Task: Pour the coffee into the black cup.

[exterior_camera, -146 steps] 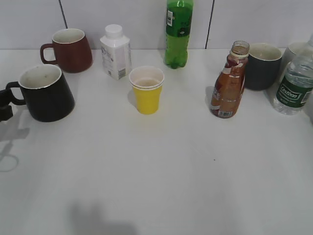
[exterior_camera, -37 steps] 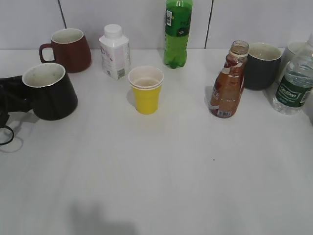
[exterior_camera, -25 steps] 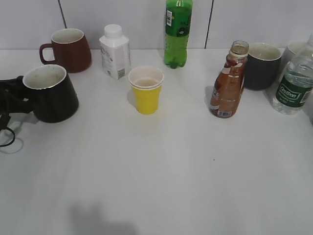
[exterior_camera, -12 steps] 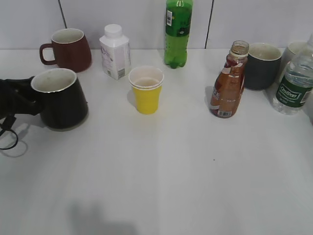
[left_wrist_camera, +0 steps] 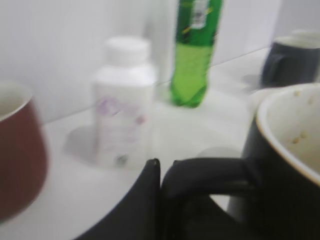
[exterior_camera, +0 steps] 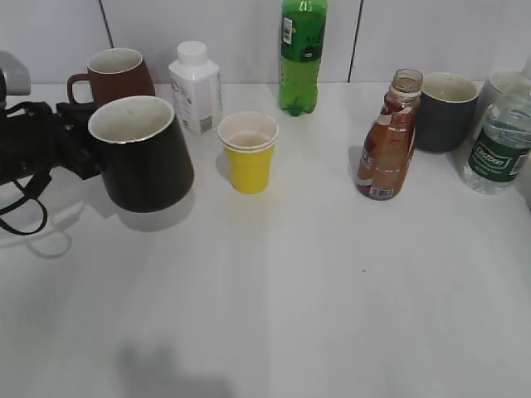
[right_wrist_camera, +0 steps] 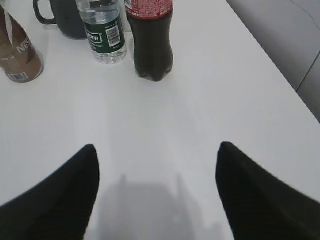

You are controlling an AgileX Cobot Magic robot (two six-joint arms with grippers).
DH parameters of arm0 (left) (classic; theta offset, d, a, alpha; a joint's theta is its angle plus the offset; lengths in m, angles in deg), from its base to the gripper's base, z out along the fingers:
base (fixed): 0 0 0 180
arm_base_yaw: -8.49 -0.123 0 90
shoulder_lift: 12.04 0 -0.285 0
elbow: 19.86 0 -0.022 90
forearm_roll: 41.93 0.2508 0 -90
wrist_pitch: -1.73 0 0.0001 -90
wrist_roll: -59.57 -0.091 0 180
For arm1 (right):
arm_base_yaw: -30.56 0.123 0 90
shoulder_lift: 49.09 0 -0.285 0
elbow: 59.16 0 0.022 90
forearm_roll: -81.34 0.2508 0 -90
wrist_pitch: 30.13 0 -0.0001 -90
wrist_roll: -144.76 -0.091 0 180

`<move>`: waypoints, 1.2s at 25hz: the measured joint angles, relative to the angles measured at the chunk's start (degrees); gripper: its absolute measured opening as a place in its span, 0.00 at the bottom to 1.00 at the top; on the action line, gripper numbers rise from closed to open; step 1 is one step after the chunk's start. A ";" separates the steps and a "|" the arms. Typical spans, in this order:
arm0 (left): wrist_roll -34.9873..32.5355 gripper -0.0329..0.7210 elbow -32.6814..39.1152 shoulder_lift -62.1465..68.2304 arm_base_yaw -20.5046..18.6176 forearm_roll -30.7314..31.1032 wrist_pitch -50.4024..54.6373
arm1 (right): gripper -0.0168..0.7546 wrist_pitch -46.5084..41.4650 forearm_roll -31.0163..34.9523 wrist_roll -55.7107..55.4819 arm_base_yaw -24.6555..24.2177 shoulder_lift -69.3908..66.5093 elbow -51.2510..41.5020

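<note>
While the left gripper (exterior_camera: 79, 145) is pinching the black cup (exterior_camera: 141, 153) by its loop handle (left_wrist_camera: 210, 176) and carrying it tilted above the tabletop (exterior_camera: 274, 290), the right gripper (right_wrist_camera: 156, 165) is hanging over bare surface with its fingers spread wide and nothing between them. The coffee (exterior_camera: 388, 137) is standing upright and uncapped on the right side, well apart from the cup and just beside the dark grey mug (exterior_camera: 446, 110). The biggest risk, as I judge it, lies in that handle grip: the mug is hanging off to one side of the fingers, so it could swivel or slip if moved sharply. Its mouth is leaning towards the camera, so it would need levelling before any pouring. The cup is also passing close to the yellow paper cup (exterior_camera: 249, 151), which looks light and could easily be knocked over. Behind it are standing the maroon mug (exterior_camera: 116, 70) and the white carton bottle (exterior_camera: 196, 87), with the green soda bottle (exterior_camera: 304, 54) further back. Around the coffee, the grey mug and the clear water bottle (exterior_camera: 500, 141) are crowding the right arm's approach; a dark cola bottle (right_wrist_camera: 150, 40) stands near them in the right wrist view. The open neck means any bump could spill liquid.
</note>
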 joint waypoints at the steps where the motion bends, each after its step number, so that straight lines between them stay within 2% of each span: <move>1: 0.43 0.09 -0.07 -0.84 0.69 0.80 -0.06 | 0.76 0.00 0.00 0.00 0.00 0.00 0.00; 7: 4.36 0.09 -0.48 -3.13 4.85 4.83 -0.58 | 0.76 0.00 0.00 0.00 0.00 0.00 0.00; 12: 4.96 0.09 -0.48 -3.13 8.21 7.12 -0.58 | 0.76 0.00 0.00 0.00 0.00 0.00 0.00; 26: 4.98 0.09 -0.48 -3.13 8.57 7.31 -0.58 | 0.76 0.04 0.67 0.00 0.00 0.00 0.06; 30: 5.00 0.09 -0.48 -3.13 8.57 9.18 -0.53 | 0.76 4.83 0.86 0.00 0.00 -2.95 1.13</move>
